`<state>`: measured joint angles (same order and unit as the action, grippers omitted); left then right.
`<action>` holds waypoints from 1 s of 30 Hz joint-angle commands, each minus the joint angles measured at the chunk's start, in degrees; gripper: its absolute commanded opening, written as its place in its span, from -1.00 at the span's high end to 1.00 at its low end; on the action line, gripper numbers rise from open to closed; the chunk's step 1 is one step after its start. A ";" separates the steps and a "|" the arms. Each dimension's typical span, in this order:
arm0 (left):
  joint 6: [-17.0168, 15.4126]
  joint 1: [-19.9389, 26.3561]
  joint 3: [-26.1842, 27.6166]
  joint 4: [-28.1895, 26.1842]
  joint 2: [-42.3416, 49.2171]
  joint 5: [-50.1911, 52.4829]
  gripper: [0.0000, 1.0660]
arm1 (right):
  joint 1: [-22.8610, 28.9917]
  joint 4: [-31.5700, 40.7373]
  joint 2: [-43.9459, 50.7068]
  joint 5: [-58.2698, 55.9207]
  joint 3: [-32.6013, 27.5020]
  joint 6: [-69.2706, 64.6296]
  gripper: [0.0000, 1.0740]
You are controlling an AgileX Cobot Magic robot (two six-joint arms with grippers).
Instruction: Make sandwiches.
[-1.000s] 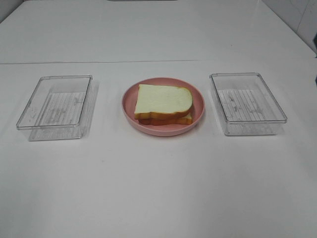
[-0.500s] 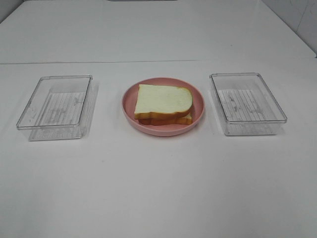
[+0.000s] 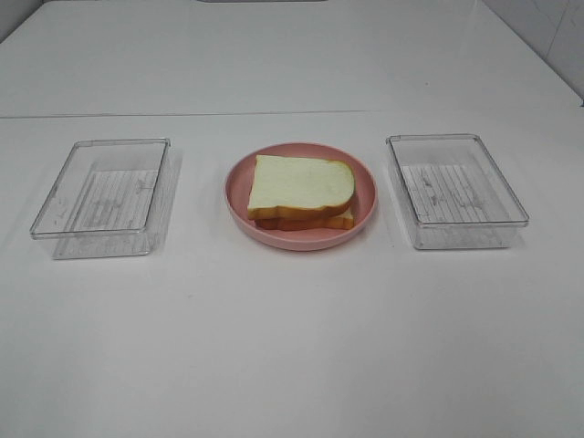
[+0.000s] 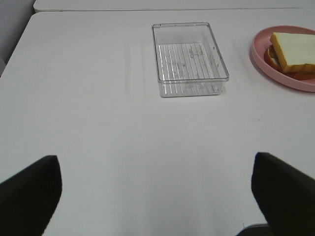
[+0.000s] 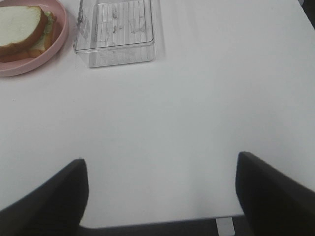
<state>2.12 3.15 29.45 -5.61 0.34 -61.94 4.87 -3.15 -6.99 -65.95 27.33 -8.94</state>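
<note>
The white tabletop (image 3: 292,347) carries two clear trays (image 3: 102,195) (image 3: 454,189) flanking a pink plate (image 3: 239,182). The sandwich sits on that plate. No writing is readable. Only wrist views show each pincer, left (image 4: 156,189) and right (image 5: 162,189), spread wide and empty.

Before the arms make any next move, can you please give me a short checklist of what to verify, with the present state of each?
1. Sandwich sits on the pink plate, top bread slice on: ok.
2. Fillings between the slices: cannot tell, only a pale edge shows in the right wrist view.
3. Left tray holds no food: ok.
4. Right tray holds no food: ok.
5. Left gripper fingers apart, holding nothing: ok.
6. Right gripper fingers apart, holding nothing: ok.
</note>
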 commanded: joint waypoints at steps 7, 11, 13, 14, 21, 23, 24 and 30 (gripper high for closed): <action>0.11 0.06 -0.06 -0.52 0.63 0.34 -0.87 | 0.11 0.57 9.28 2.86 -1.32 2.98 -0.42; 0.17 0.06 -0.06 -0.52 0.69 0.34 -0.87 | 0.17 0.74 8.88 2.86 -1.32 3.32 -0.42; 0.17 0.06 -0.06 -0.52 0.69 0.34 -0.87 | 0.17 0.86 9.00 2.86 -1.32 3.50 -0.42; 0.17 0.06 -0.06 -0.52 0.69 0.34 -0.87 | 0.17 0.86 9.05 2.86 -1.32 3.50 -0.42; 0.17 0.06 -0.06 -0.52 0.69 0.34 -0.87 | 0.17 0.63 9.05 2.92 -1.32 3.50 -0.42; 0.17 0.06 -0.06 -0.52 0.69 0.34 -0.87 | 0.17 -0.63 9.05 2.98 -1.32 3.50 -0.42; 0.17 0.06 -0.06 -0.52 0.69 0.34 -0.87 | 0.17 -0.63 9.05 2.98 -1.32 3.50 -0.42; 0.17 0.06 -0.06 -0.52 0.69 0.34 -0.87 | 0.17 -0.92 9.05 2.98 -1.32 3.44 -0.42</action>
<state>2.12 3.15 29.45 -5.61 0.34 -61.94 4.87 -3.44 0.17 -63.60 26.13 -6.47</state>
